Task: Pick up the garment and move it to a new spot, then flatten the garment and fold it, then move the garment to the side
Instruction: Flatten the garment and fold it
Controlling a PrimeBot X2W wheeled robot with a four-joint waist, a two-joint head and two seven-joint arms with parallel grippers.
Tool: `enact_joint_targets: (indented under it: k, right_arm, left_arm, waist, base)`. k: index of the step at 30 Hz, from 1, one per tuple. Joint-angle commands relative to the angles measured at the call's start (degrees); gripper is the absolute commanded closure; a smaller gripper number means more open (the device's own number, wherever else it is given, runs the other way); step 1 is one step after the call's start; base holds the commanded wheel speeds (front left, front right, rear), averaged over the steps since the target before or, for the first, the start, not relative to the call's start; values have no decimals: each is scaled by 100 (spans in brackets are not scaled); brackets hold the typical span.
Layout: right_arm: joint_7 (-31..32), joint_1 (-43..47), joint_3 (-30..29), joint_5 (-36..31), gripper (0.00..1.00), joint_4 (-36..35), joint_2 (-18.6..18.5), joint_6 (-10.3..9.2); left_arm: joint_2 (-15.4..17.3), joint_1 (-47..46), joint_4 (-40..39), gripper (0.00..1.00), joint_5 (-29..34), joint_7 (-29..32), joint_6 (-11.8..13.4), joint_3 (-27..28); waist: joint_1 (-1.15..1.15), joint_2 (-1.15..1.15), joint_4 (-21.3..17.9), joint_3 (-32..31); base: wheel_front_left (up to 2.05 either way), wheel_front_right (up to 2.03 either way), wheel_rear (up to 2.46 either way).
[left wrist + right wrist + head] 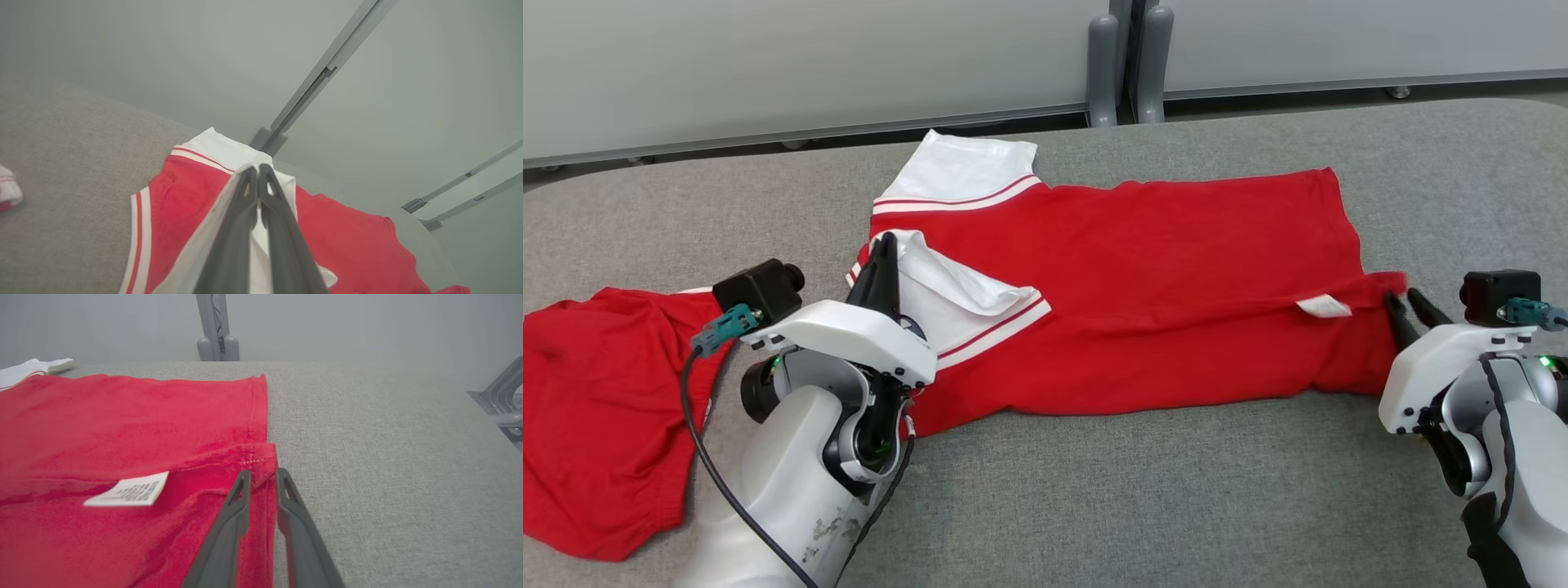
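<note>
The garment [1160, 278] is a red shirt with white, red-striped sleeves, spread across the grey table with its near part folded up over itself. My left gripper [886, 241] is shut on the edge of the white sleeve [956, 286], which is folded onto the red body. In the left wrist view the closed fingertips [258, 169] pinch white cloth above the garment [179, 204]. My right gripper [1405, 298] stands at the hem corner on the right. In the right wrist view its jaws [263, 473] are slightly apart, straddling the hem of the garment [122, 428], which rests on the table.
A second red piece of clothing [596, 416] lies crumpled at the table's left edge beside my left arm. A white care label [128, 490] sticks out of the fold. Grey panel walls and a post [1123, 65] stand behind the table [1176, 490].
</note>
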Motion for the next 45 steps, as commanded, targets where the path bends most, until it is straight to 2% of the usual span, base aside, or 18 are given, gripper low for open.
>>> enact_joint_targets:
  k: [1, 5, 11, 15, 20, 26, 30, 33, 34, 35, 39, 45]
  right_arm:
    - [-153, -100, 13, 55, 0, 68, 16, 1]
    - [-333, -114, 37, 125, 0, 131, 31, 1]
    - [-171, 115, 41, 244, 0, -53, -52, 1]
    - [56, 381, -21, 200, 0, -377, -161, 1]
    - [355, 742, -137, 73, 0, -914, -144, 1]
    - [730, 1022, -193, -100, 0, -1501, -41, 1]
    - [946, 1147, -156, -139, 0, -1791, 24, 1]
    - [1104, 1249, -242, -199, 0, -1906, 79, 1]
    - [1158, 1280, -292, -216, 0, -1884, 96, 1]
    - [1183, 1295, -323, -233, 0, -1870, 112, 1]
    - [1247, 1215, -503, -400, 0, -1707, 213, 1]
    - [1477, 984, -621, -576, 0, -1301, 411, 1]
  left_arm:
    - [34, -148, 107, 0, 131, -98, -31, -18]
    - [131, -113, 271, 0, 394, -217, -47, -149]
    - [470, 247, 210, 0, 917, -298, 141, -431]
    - [812, 641, 50, 0, 1219, 10, 434, -760]
    - [1042, 1039, -184, 0, 1239, 490, 689, -954]
    - [1181, 1173, -70, 0, 1279, 1185, 1003, -1218]
    - [1159, 1139, 157, 0, 1318, 1520, 1132, -1365]
    - [1104, 1069, 278, 0, 1262, 1683, 1128, -1421]
    - [1077, 1061, 306, 3, 1228, 1712, 1116, -1410]
    - [1058, 1044, 335, 15, 1224, 1729, 1109, -1404]
    - [1028, 950, 453, 100, 1207, 1734, 1089, -1394]
    - [940, 995, 630, 100, 1143, 1597, 1018, -1354]
  waist:
    - [0, 0, -1, -14]
    - [0, 0, 18, -117]
    - [0, 0, 21, -314]
    - [0, 0, -1, -445]
    - [0, 0, -56, -549]
    - [0, 0, -137, -603]
    - [0, 0, -203, -626]
    - [0, 0, -234, -620]
    - [0, 0, -239, -612]
    - [0, 0, -244, -601]
    - [0, 0, -261, -532]
    - [0, 0, -203, -378]
  base:
    - [0, 0, 0]
    - [0, 0, 0]
    - [0, 0, 0]
    - [0, 0, 0]
    - [0, 0, 0]
    - [0, 0, 0]
    - [0, 0, 0]
    - [0, 0, 0]
    - [0, 0, 0]
    - [0, 0, 0]
    - [0, 0, 0]
    - [0, 0, 0]
